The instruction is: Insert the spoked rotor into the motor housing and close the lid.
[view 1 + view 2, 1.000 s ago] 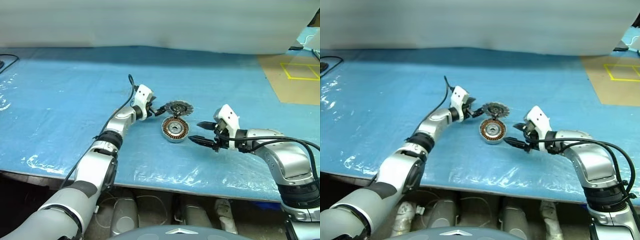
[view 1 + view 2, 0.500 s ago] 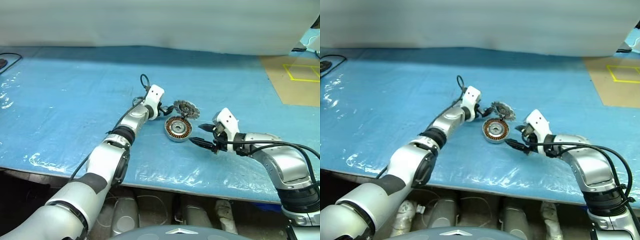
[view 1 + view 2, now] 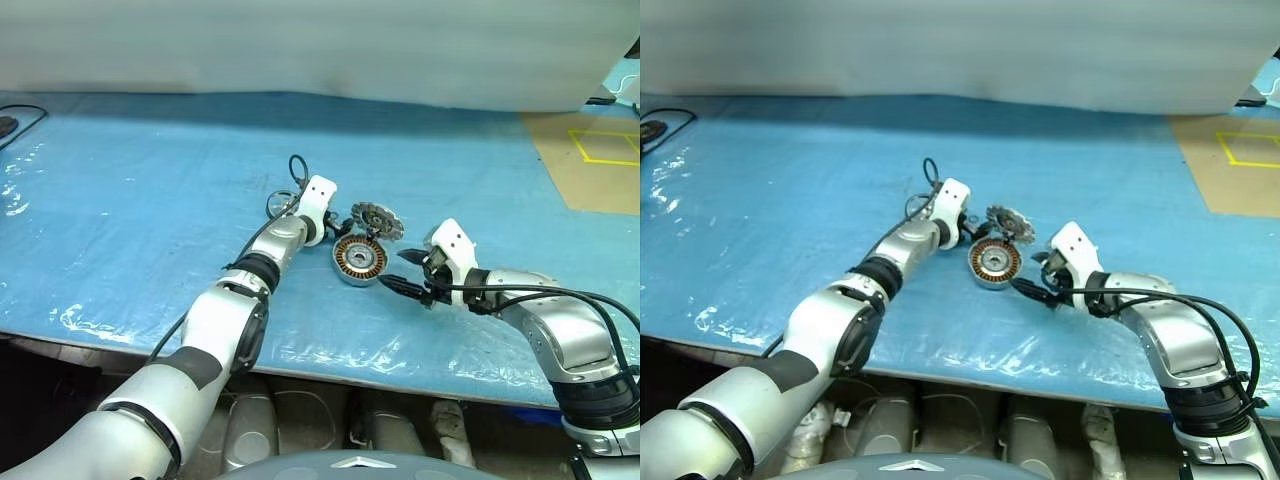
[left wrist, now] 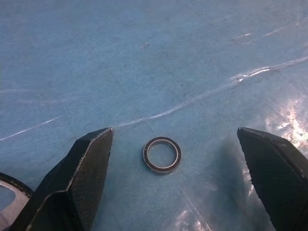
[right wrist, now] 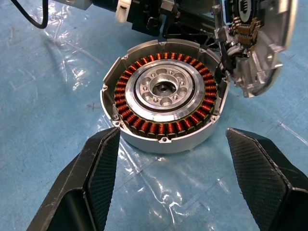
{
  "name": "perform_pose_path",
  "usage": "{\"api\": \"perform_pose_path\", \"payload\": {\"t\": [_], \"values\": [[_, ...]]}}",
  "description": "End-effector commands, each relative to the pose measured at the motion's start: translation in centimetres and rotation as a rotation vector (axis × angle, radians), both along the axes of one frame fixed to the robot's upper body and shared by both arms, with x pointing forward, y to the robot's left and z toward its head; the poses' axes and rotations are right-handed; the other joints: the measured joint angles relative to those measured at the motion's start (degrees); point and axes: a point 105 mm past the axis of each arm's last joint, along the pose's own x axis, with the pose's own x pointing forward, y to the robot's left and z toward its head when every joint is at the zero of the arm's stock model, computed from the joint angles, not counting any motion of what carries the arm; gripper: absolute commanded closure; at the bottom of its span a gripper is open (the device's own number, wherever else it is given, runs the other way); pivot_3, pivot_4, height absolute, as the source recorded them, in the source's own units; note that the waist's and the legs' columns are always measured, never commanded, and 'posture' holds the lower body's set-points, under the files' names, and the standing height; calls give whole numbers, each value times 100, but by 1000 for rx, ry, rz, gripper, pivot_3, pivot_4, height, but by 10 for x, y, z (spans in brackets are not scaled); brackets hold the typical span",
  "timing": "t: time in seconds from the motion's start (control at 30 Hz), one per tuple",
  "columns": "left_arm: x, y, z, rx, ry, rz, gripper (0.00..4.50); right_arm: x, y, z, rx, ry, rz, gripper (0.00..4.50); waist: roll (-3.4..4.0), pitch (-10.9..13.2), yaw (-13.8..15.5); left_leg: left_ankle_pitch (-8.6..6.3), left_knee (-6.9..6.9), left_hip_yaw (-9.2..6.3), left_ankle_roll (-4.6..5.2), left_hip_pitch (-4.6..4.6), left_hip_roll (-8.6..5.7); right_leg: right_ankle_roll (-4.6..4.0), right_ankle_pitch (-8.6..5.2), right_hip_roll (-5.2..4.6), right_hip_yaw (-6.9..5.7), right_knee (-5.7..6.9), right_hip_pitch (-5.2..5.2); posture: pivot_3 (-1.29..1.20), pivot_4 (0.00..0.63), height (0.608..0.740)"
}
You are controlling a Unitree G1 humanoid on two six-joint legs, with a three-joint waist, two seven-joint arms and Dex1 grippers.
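Blue plastic sheeting covers the surface (image 3: 140, 180) where my two arms meet, a pale wall behind it.

My right jaws (image 3: 398, 270) stand wide and empty, just short of the shallow round silver-grey motor housing (image 5: 163, 96), its ring of copper-brown windings facing up. Seen from my right wrist, one black finger (image 5: 96, 178) stands at each side of the housing's near rim, clear of the metal. Inside the windings sits a shiny silver wheel (image 5: 165, 88) with a ring of round openings about a small hub.

My left jaws (image 4: 174, 131) are also spread wide and grip nothing. Between their fingers (image 4: 82, 178), a small dark-rimmed metal ring (image 4: 162, 155) lies flat on the sheeting.

Beside those left jaws, the round grey metal lid (image 3: 377, 220) stands tilted on edge, radial ribs around its dark centre. Its lower edge is at the housing's far rim, and its inner face (image 5: 252, 43) is turned towards my right wrist. I cannot tell whether a left finger touches it.

At the surface's far right lies a brown board marked with yellow lines (image 3: 590, 155).
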Motion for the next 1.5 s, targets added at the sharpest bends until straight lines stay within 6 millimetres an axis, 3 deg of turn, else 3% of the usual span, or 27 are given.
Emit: {"api": "perform_pose_path", "payload": {"t": [0.03,0.17,0.27,0.4,0.5,0.6,0.7,0.77,1.07,1.23,1.37,1.5], "values": [[-1,2,-9,48,26,26,121,0,3,7,11,-39,3,834,0,0,-2,0,0,0,0,2,0,1,0,0,0,0,1,0,150,740],[-3,2,-14,52,45,31,121,-2,4,5,12,-40,-4,834,0,0,-4,0,0,0,2,14,0,3,-2,0,0,0,11,0,150,740],[-5,-1,-16,43,56,20,715,-2,4,5,14,-39,-10,800,0,0,-3,1,0,0,3,15,0,4,-2,0,0,-2,13,0,150,740],[-7,-3,-18,55,66,8,1960,-2,4,4,14,-41,-15,800,0,0,2,1,-1,0,3,14,-1,5,-2,-1,0,-5,14,0,150,740],[-9,-4,-20,62,72,-9,1960,-2,5,4,14,-44,-19,800,0,0,3,1,-2,0,3,14,-3,6,-2,-5,-1,-7,15,0,150,740],[-12,-7,-21,50,86,-37,2505,-1,4,4,11,-47,-25,800,0,0,4,1,-4,0,4,14,-5,6,-2,-8,-2,-8,16,0,150,740],[-11,-4,-22,70,83,-38,3478,0,3,3,7,-51,-35,800,0,0,8,2,-8,0,5,15,-6,7,-2,-11,-5,-13,19,0,150,740],[-13,-5,-22,64,88,-60,3777,0,3,3,7,-54,-37,800,0,0,8,2,-12,0,6,15,-7,10,0,-11,-7,-20,22,0,150,740],[-7,9,-19,84,47,-42,3782,3,7,3,16,-57,-27,800,2,-1,4,3,-55,0,8,48,-6,22,9,-17,-17,-92,80,0,150,740],[-3,12,13,-69,-127,-111,3782,5,10,8,49,-63,-19,800,2,-1,-19,3,-57,1,8,48,-5,21,9,-13,-18,-92,77,0,150,740],[-7,33,17,-93,-171,-162,3782,5,5,13,66,-72,-21,800,1,0,-20,3,-65,1,8,45,0,-12,27,-13,-18,-97,72,0,150,740],[-20,52,39,-226,-234,-271,3782,3,-4,21,92,-73,-20,800,2,0,-19,3,-82,3,8,44,5,-21,32,-19,-18,-108,70,0,150,740]]}}
